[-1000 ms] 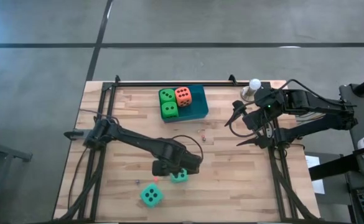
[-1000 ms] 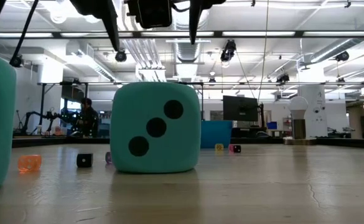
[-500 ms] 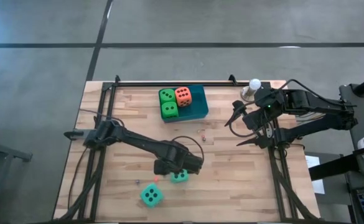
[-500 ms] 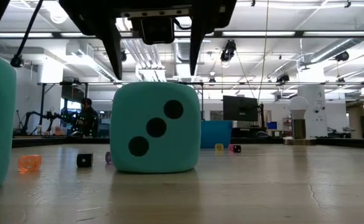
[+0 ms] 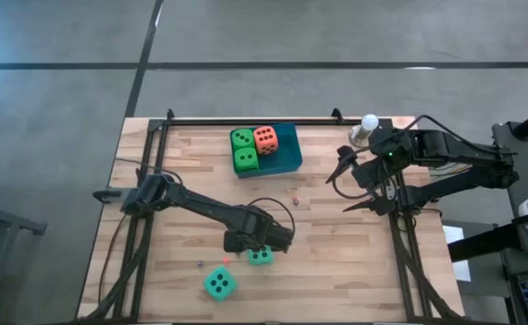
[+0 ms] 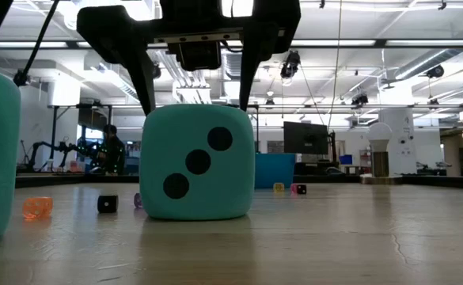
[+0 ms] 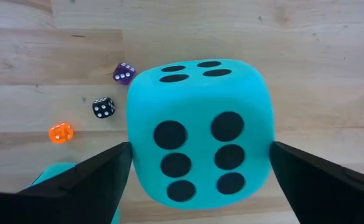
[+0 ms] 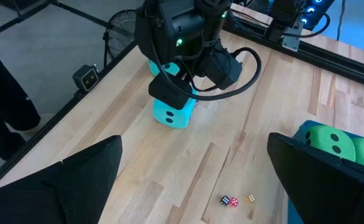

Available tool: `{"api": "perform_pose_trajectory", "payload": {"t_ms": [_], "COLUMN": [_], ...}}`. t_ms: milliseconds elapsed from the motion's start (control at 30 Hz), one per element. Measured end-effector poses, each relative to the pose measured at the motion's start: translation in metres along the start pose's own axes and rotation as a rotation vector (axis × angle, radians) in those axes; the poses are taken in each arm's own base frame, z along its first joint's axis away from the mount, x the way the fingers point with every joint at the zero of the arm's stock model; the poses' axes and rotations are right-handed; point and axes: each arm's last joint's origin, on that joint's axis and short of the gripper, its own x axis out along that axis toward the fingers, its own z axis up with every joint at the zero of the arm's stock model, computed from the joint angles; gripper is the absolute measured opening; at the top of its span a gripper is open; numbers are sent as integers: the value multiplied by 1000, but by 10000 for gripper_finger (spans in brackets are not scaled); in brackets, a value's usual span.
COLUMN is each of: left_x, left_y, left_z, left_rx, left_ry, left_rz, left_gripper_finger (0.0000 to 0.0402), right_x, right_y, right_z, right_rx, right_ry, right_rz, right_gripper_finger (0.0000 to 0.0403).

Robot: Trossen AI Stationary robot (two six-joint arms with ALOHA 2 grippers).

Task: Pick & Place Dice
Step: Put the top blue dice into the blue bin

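A teal die [image 5: 261,256] rests flat on the wooden table with its six-pip face up [image 7: 200,130]. My left gripper [image 6: 195,107] hangs open straight above it, pointing down. One fingertip stands off each side of the die at the height of its top edge, and no touch shows. A second teal die [image 5: 218,283] sits nearer the table's front edge. Two green dice [image 5: 244,149] and an orange-red die [image 5: 265,138] lie in the blue tray [image 5: 288,149] at the back. My right gripper [image 5: 347,185] waits open and raised at the right.
Three tiny dice, orange [image 7: 60,132], black [image 7: 103,107] and purple [image 7: 124,73], lie beside the teal die. More tiny dice [image 5: 292,194] lie mid-table. A white ball on a stand [image 5: 368,122] is at the back right. Bare wood stretches right of the teal die.
My left gripper has come straight down over the teal die, staying open. Its fingertips have dropped from well above the die to the level of its top edge. The die has not moved.
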Motion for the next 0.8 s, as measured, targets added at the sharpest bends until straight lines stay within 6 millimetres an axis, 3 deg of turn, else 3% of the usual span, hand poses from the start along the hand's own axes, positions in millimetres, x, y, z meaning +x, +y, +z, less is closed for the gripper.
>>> {"api": "perform_pose_trajectory", "payload": {"t_ms": [433, 800], "left_x": [-1, -20], "left_y": [14, 11], "left_z": [5, 3], "left_rx": [-13, -40], "left_ry": [-45, -36], "left_rz": [144, 107], "left_gripper_finger": [386, 390], "right_x": [0, 0], "right_y": [0, 0], "right_z": [0, 0], "right_rx": [0, -2], "right_ry": [0, -1], "right_rz": [0, 0], "right_gripper_finger": [400, 400]}}
